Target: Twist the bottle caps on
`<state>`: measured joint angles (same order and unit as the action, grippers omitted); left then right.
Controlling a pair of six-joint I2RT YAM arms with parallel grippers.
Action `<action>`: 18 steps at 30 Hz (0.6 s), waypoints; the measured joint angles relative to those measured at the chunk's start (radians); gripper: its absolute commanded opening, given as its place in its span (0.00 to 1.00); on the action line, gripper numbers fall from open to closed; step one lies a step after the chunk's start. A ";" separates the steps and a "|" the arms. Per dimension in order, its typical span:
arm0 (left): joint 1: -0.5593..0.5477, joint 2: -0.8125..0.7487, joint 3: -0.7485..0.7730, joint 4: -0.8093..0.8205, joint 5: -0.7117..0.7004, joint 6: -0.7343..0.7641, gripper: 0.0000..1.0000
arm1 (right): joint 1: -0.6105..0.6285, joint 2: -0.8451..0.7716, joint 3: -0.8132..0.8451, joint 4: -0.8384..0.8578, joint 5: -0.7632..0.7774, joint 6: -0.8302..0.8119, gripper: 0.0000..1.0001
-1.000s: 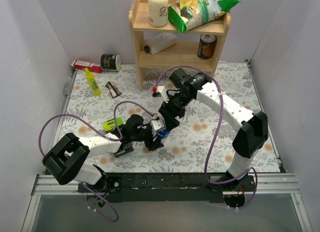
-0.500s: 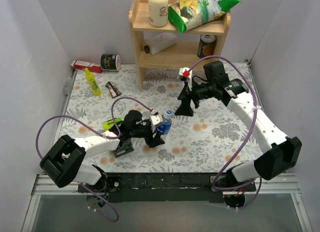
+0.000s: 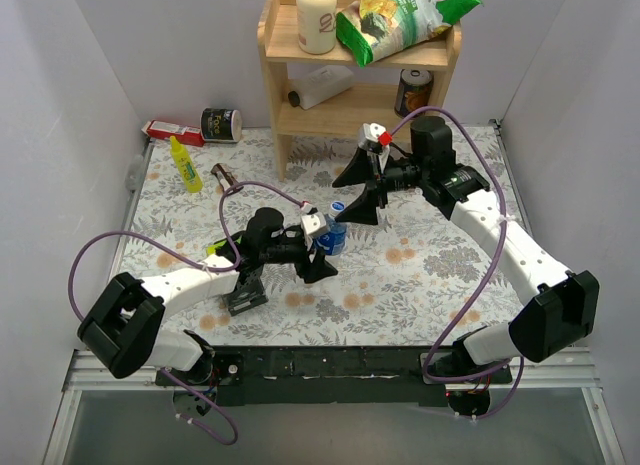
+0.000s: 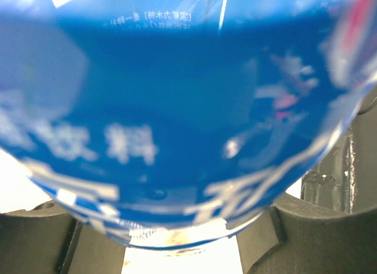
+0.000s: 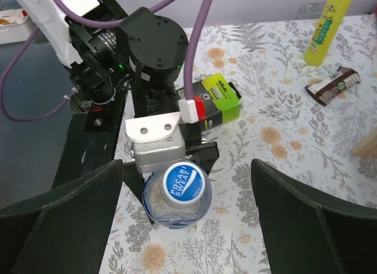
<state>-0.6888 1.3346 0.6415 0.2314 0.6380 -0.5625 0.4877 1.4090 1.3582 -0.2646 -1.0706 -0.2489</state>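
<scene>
A clear bottle (image 5: 177,206) with a blue label (image 4: 177,109) stands upright above the flowered table. My left gripper (image 3: 322,249) is shut on its body, and dark fingers (image 4: 321,221) press its sides. A blue cap (image 5: 186,184) printed with white letters sits on its neck, also visible from above as the blue cap (image 3: 338,207). My right gripper (image 5: 185,227) is open wide and hovers above the bottle without touching it. From above, the right gripper (image 3: 358,193) is just up and right of the cap.
A green box (image 5: 218,94) lies behind the left wrist. A yellow squeeze bottle (image 3: 184,163) and a brown wrapper (image 3: 226,178) lie at the far left, near a can (image 3: 221,125) and a red box (image 3: 170,132). A wooden shelf (image 3: 350,95) stands at the back.
My right gripper stayed wide open and drew back up and to the right. The cap stayed on the bottle. My left gripper raised the bottle.
</scene>
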 measured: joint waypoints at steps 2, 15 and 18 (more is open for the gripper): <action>0.000 0.006 0.007 -0.002 0.006 -0.004 0.00 | 0.008 0.000 -0.022 0.014 -0.022 0.007 0.95; 0.030 0.035 0.032 0.016 0.040 -0.055 0.00 | 0.035 0.000 -0.080 0.082 -0.056 0.052 0.95; 0.045 0.037 0.033 0.023 0.062 -0.084 0.00 | 0.034 -0.002 -0.086 0.092 -0.037 0.051 0.95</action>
<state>-0.6437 1.3712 0.6743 0.2539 0.6998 -0.6460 0.5220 1.4071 1.2720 -0.1730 -1.1080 -0.1978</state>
